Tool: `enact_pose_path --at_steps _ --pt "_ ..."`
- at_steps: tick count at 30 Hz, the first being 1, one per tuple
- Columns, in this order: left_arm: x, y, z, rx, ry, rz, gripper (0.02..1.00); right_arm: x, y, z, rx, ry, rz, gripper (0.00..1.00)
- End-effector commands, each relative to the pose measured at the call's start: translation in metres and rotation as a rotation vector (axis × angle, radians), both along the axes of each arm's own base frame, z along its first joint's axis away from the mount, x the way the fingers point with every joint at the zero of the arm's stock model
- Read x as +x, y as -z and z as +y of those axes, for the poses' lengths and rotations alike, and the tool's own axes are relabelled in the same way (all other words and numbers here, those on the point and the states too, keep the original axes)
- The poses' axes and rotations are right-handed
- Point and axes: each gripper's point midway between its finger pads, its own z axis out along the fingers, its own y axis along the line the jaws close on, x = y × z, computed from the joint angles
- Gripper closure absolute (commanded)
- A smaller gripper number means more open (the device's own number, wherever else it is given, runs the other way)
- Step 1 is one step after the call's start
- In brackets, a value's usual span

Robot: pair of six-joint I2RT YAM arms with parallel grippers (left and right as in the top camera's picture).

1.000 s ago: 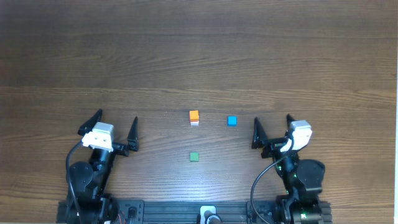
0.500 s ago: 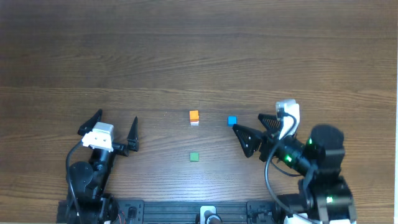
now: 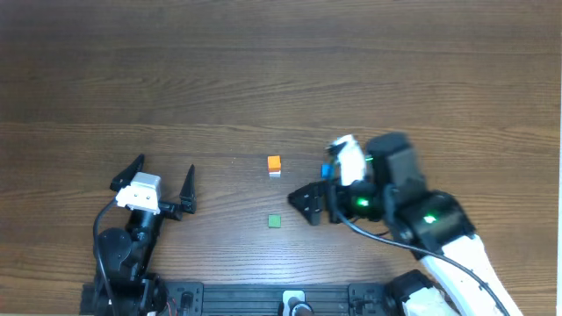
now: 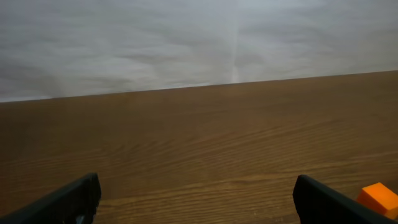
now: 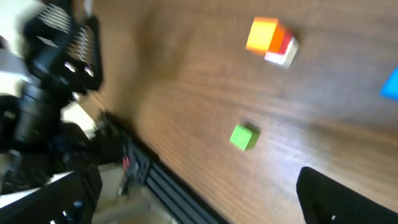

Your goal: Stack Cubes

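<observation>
I note left gripper (image 3: 164,167) and right gripper (image 3: 314,204) both spread, empty. Grainy wood table (image 3: 281,70); matte green cube (image 3: 274,221) alone, orange cube (image 3: 274,162) stacked on white cube (image 3: 275,173).

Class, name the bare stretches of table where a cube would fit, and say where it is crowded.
Bare: the far half of the table beyond the orange cube; also between the left gripper and the green cube. Crowded: around the blue cube, by the right gripper.
</observation>
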Motion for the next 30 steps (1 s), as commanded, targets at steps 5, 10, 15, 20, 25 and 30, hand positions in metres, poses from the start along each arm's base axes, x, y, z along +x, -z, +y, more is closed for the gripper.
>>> enact_pose_path --at_steps 5,10,15,20,25,30 --pt "0.000 0.001 -0.001 0.013 0.008 -0.005 0.020 -0.011 0.054 0.021 -0.290 0.123 0.115 0.007" --pt "0.000 0.001 -0.001 0.013 0.008 -0.005 0.018 -0.020 0.085 0.028 -0.406 0.190 0.183 0.009" --pt "0.000 0.001 -0.001 0.013 0.008 -0.005 0.020 -0.025 0.108 0.041 -0.485 0.184 0.173 0.009" --pt "0.000 0.001 -0.001 0.013 0.008 -0.005 0.020 -0.022 0.118 0.050 -0.535 0.224 0.173 0.009" --pt "0.000 0.001 -0.001 0.013 0.008 -0.005 0.020 -0.021 0.128 0.061 -0.579 0.259 0.172 0.007" --pt "0.000 0.001 -0.001 0.013 0.008 -0.005 0.020 -0.018 0.139 0.068 -0.614 0.277 0.190 0.007"
